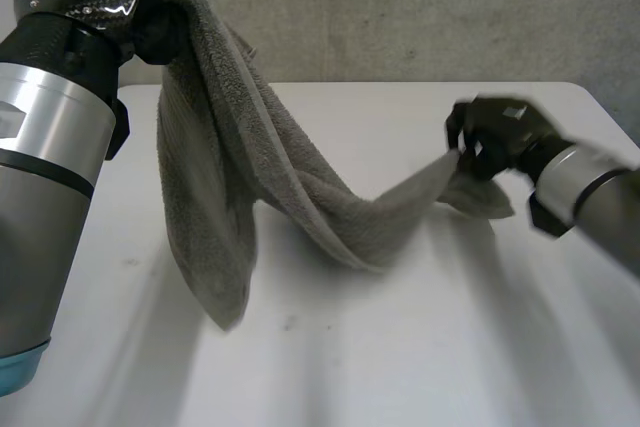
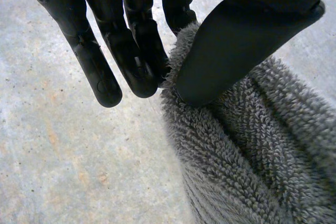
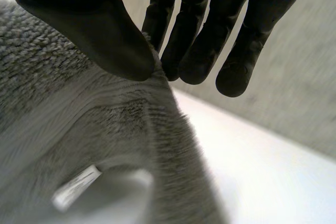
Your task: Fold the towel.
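Up at eleven o'clock left hand [image 1: 160,32] pinches towel [image 1: 230,167], right hand [image 1: 495,137] pinches it at three; shallow grips may slip

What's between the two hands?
Only the towel: it hangs from the left hand, sags above the table, and rises to the right hand. Head view shows it.

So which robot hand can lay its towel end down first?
Probably the right robot hand: it pinches the towel low, near the table, while the left robot hand holds its end high up.
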